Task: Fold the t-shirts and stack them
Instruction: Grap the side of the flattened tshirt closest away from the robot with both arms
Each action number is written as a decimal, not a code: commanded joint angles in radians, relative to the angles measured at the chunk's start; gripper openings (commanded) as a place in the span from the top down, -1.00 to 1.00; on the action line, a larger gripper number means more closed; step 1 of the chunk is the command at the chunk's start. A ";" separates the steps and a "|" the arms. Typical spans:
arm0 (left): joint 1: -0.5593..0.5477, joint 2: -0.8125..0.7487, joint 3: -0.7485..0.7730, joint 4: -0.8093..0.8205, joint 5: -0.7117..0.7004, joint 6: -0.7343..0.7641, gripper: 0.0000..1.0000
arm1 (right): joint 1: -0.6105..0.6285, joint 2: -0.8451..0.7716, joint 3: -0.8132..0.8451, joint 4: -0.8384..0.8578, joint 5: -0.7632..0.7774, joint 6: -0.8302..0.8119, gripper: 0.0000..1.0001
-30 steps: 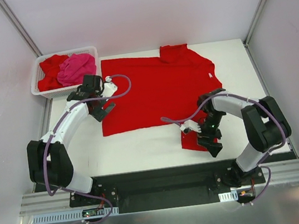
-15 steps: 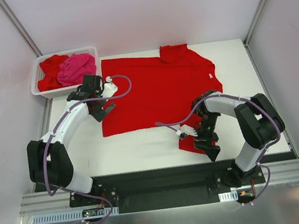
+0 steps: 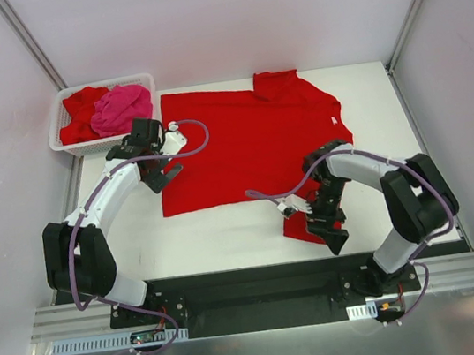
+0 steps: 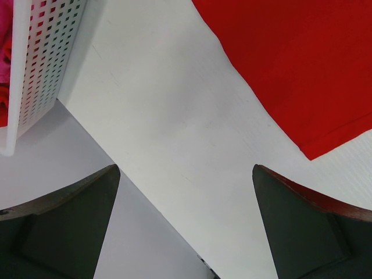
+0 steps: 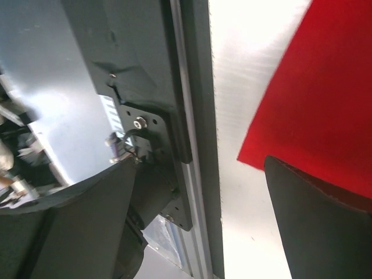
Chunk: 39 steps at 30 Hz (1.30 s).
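Note:
A bright red t-shirt (image 3: 249,140) lies spread flat on the white table (image 3: 219,234), with one sleeve (image 3: 300,226) near the front edge. My left gripper (image 3: 164,178) is open and empty, beside the shirt's left edge. In the left wrist view (image 4: 186,232) the shirt's corner (image 4: 302,64) shows at upper right. My right gripper (image 3: 332,236) is open and empty, over the near sleeve at the front edge. In the right wrist view (image 5: 197,232) the sleeve's corner (image 5: 325,104) lies beside the right finger (image 5: 319,226). A hot pink t-shirt (image 3: 122,105) and a red one (image 3: 79,107) lie in the basket.
The white lattice basket (image 3: 90,147) stands at the back left; its wall shows in the left wrist view (image 4: 46,64). The black base rail (image 5: 186,87) runs along the table's front edge. White enclosure walls stand on three sides.
My right arm has risen a little and moved slightly toward the front edge, over the near sleeve. The left arm and the shirt's main body have not moved.

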 commanded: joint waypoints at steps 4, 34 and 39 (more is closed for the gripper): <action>-0.008 -0.023 0.025 -0.014 0.002 0.012 -0.99 | -0.001 -0.071 -0.085 0.023 0.102 0.032 -0.92; -0.009 -0.036 0.019 -0.014 -0.012 0.028 -0.98 | 0.094 0.161 0.062 -0.154 -0.005 -0.025 -0.92; -0.008 -0.029 0.017 -0.014 -0.007 0.035 -0.99 | 0.086 0.063 0.042 -0.071 0.036 0.038 -0.92</action>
